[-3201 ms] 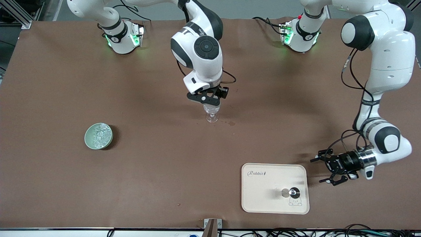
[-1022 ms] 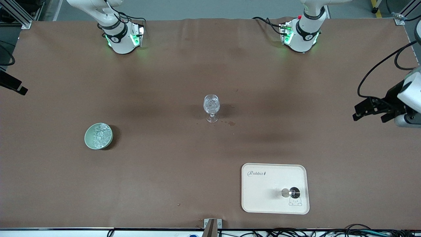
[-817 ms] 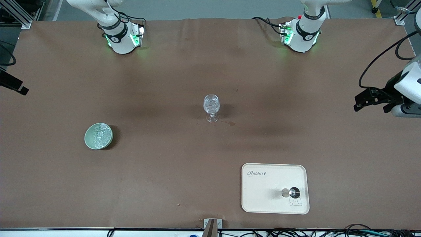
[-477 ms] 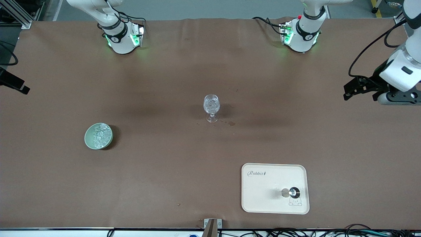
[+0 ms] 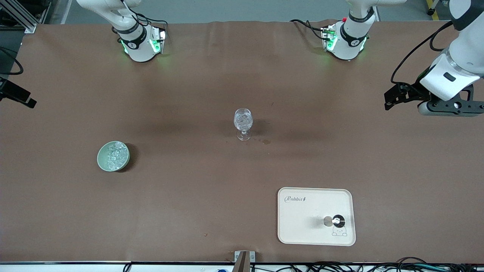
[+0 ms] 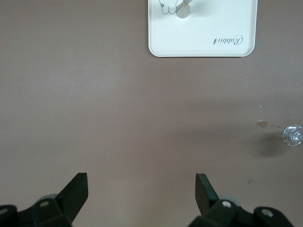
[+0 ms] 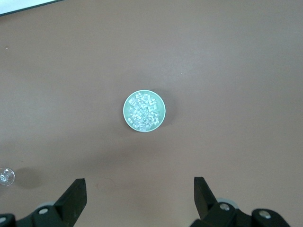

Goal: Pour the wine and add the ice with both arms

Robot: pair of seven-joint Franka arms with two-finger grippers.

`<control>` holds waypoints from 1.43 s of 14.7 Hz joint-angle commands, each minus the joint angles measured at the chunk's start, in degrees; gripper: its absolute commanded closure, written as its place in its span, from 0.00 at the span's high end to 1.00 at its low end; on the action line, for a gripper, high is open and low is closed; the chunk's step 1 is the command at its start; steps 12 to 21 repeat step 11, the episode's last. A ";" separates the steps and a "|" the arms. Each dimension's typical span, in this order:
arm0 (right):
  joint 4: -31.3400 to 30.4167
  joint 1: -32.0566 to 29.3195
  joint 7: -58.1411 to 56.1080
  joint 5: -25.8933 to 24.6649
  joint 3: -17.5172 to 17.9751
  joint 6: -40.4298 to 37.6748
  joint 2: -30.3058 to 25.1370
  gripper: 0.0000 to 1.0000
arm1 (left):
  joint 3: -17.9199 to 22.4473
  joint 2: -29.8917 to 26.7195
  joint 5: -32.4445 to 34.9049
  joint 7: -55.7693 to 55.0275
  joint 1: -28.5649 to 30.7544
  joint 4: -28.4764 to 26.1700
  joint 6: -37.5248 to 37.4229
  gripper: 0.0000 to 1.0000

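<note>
- Clock directions here are read on the front view, with the stemmed glass [image 5: 243, 120] at the dial's centre and the robots' bases toward 12.
- The glass stands upright in the middle of the brown worktop [image 5: 189, 211]. Nothing touches it, and its cut pattern hides whether anything is inside.
- The ice [image 5: 113, 155] is a heap of small clear cubes in a pale green bowl [image 5: 100, 161]. The bowl sits at about 8 o'clock from the glass, toward the right arm's end of the worktop.
- A cream tray [image 5: 302, 223] printed with "Rabbit" lies at about 5 o'clock, nearer to the front camera than the glass.
- On the tray, near its printed rabbit figure, sits a small round black-and-silver piece [image 5: 336, 220]. What it is cannot be told.
- A few small dark spots [image 5: 266, 141] mark the worktop just beside the glass foot, at about 4 o'clock.
- The left tool [image 6: 140, 183] hangs in the air at about 3 o'clock, over bare worktop at the left arm's end. Its fingers are spread wide and pinch nothing.
- The left arm [image 5: 459, 56] comes in from the view's upper corner.
- The right tool [image 7: 139, 185] is up at about 9 o'clock, over the worktop's edge at the right arm's end. Its fingers are spread wide and empty, and its wrist view looks down on the bowl of ice.
</note>
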 commanded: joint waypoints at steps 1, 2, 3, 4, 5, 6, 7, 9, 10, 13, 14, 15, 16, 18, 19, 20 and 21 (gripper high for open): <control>-1.88 0.73 -0.57 -0.75 -0.61 0.08 -1.72 1.00 | 0.79 -2.18 0.48 -0.91 -0.78 -3.12 2.28 1.00; -1.88 0.73 -0.57 -0.75 -0.61 0.08 -1.72 1.00 | 0.79 -2.27 0.48 -0.91 -0.60 -3.30 2.63 1.00; -1.88 0.56 -0.57 -0.75 -0.61 0.08 -1.72 1.00 | 0.79 -2.18 0.22 -0.91 -0.25 -3.47 3.51 1.00; -1.88 0.47 -0.65 -0.75 -0.61 0.08 -1.72 1.00 | 0.79 -2.18 0.04 -0.91 0.01 -3.56 3.95 1.00; -1.88 0.55 -0.65 -0.75 -0.61 -0.01 -1.72 1.00 | 0.79 -2.18 -0.13 -1.00 0.01 -3.65 3.95 1.00; -1.88 0.55 -0.57 -0.75 -0.61 -0.36 -1.72 1.00 | 0.79 -2.27 -0.22 -1.17 0.01 -4.09 3.95 1.00; -1.88 0.55 -0.57 -0.75 -0.61 -0.45 -1.72 1.00 | 0.79 -2.35 -0.13 -1.61 0.01 -4.09 3.95 1.00; -1.88 0.38 -0.57 -0.75 -0.61 -0.45 -1.72 1.00 | 0.70 -2.53 -0.13 -2.14 0.01 -4.26 3.95 1.00; -1.88 0.38 -0.57 -0.75 -0.61 -0.45 -1.72 1.00 | 0.70 -2.62 -0.13 -2.23 0.01 -4.27 3.95 1.00; -1.88 0.38 -0.65 -0.75 -0.61 -0.45 -1.72 1.00 | 0.79 -2.62 -0.13 -2.31 0.01 -4.35 3.95 1.00; -1.88 0.38 -0.65 -0.75 -0.61 -0.45 -1.72 1.00 | 0.79 -2.62 -0.13 -2.31 0.01 -4.35 3.95 1.00; -1.88 0.38 -0.65 -0.75 -0.61 -0.45 -1.72 1.00 | 0.79 -2.62 -0.13 -2.31 0.01 -4.35 3.95 1.00; -1.88 0.38 -0.65 -0.75 -0.61 -0.45 -1.72 1.00 | 0.79 -2.62 -0.13 -2.31 0.01 -4.35 3.95 1.00; -1.88 0.38 -0.65 -0.75 -0.61 -0.45 -1.72 1.00 | 0.79 -2.62 -0.13 -2.31 0.01 -4.35 3.95 1.00; -1.88 0.38 -0.65 -0.75 -0.61 -0.45 -1.72 1.00 | 0.79 -2.62 -0.13 -2.31 0.01 -4.35 3.95 1.00; -1.88 0.38 -0.65 -0.75 -0.61 -0.45 -1.72 1.00 | 0.79 -2.62 -0.13 -2.31 0.01 -4.35 3.95 1.00; -1.88 0.38 -0.65 -0.75 -0.61 -0.45 -1.72 1.00 | 0.79 -2.62 -0.13 -2.31 0.01 -4.35 3.95 1.00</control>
